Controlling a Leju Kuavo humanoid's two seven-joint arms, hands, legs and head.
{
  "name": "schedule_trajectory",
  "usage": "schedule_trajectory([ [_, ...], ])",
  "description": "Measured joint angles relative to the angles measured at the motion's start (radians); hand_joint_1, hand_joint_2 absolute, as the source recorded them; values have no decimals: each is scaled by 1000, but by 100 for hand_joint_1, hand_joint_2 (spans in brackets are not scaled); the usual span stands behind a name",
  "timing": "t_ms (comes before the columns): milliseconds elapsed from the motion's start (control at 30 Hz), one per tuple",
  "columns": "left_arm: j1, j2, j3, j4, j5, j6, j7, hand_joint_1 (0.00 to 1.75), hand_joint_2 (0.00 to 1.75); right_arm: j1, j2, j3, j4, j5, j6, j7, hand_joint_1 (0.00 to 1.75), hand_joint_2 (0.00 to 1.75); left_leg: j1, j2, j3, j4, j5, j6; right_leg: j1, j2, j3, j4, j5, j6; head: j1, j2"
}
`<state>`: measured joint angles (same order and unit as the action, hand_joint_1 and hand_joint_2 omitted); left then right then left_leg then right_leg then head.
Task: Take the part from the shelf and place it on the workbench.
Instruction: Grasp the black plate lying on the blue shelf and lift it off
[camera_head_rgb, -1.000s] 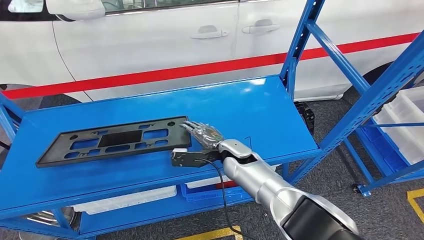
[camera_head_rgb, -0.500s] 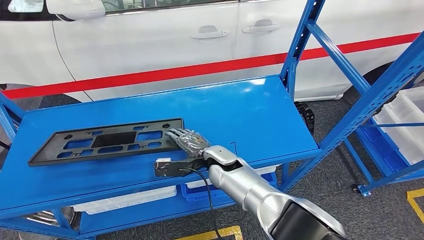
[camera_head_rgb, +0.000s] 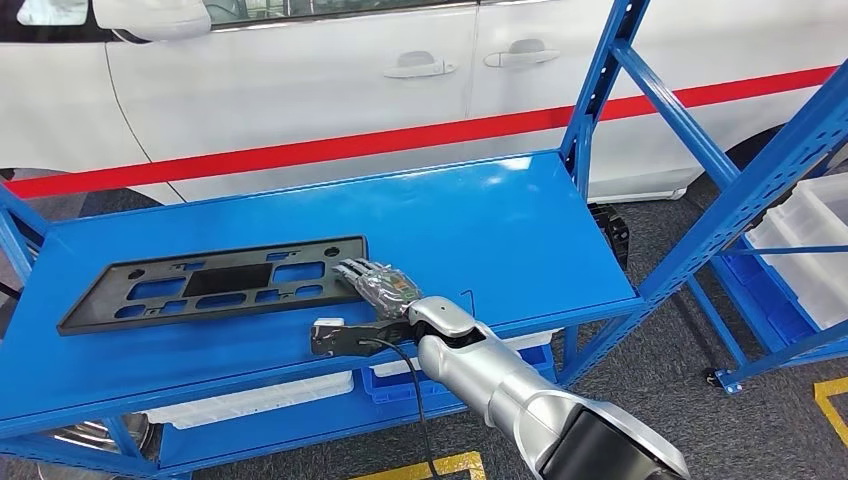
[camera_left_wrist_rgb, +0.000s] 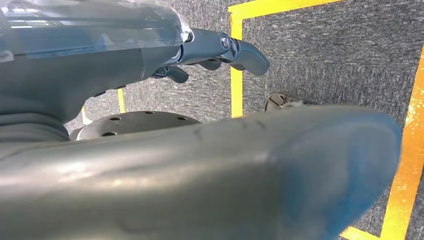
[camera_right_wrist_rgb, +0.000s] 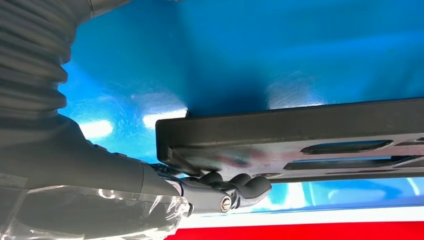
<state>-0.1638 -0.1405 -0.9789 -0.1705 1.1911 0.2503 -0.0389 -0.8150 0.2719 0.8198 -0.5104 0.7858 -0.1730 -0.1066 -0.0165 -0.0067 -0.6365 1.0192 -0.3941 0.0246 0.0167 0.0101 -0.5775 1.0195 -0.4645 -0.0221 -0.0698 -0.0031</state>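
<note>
The part is a flat black plate with several cut-outs (camera_head_rgb: 210, 283), lying on the left half of the blue shelf (camera_head_rgb: 480, 220). My right hand (camera_head_rgb: 380, 285) is at the plate's right end, reaching in from the front edge. In the right wrist view its dark fingers (camera_right_wrist_rgb: 235, 187) curl against the end of the plate (camera_right_wrist_rgb: 300, 130), close to its corner. My left hand (camera_left_wrist_rgb: 215, 50) hangs over grey floor with yellow lines; its fingers are loosely apart and hold nothing.
A white car with a red stripe (camera_head_rgb: 300, 90) stands just behind the shelf. Blue uprights and a diagonal brace (camera_head_rgb: 600, 90) rise at the shelf's right end. White bins sit on the tier below (camera_head_rgb: 250, 400) and in a rack at right (camera_head_rgb: 810, 240).
My right hand has moved left along the shelf, and the black plate has slid left with it. Over the last half second almost nothing has shifted.
</note>
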Motion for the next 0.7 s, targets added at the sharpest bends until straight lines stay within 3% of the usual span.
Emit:
schedule_trajectory([
  [300, 2, 0, 0, 0, 3, 5, -7, 0, 0, -2, -8, 0, 1, -1, 12, -13, 0, 175, 0, 0, 1, 0, 0, 0, 0, 0, 1, 0, 0, 0, 0, 0],
  [700, 16, 10, 0, 0, 24, 5, -25, 0, 0, -38, -69, -13, 17, -38, -26, -41, 0, 175, 0, 0, 1, 0, 0, 0, 0, 0, 1, 0, 0, 1, 0, 0],
])
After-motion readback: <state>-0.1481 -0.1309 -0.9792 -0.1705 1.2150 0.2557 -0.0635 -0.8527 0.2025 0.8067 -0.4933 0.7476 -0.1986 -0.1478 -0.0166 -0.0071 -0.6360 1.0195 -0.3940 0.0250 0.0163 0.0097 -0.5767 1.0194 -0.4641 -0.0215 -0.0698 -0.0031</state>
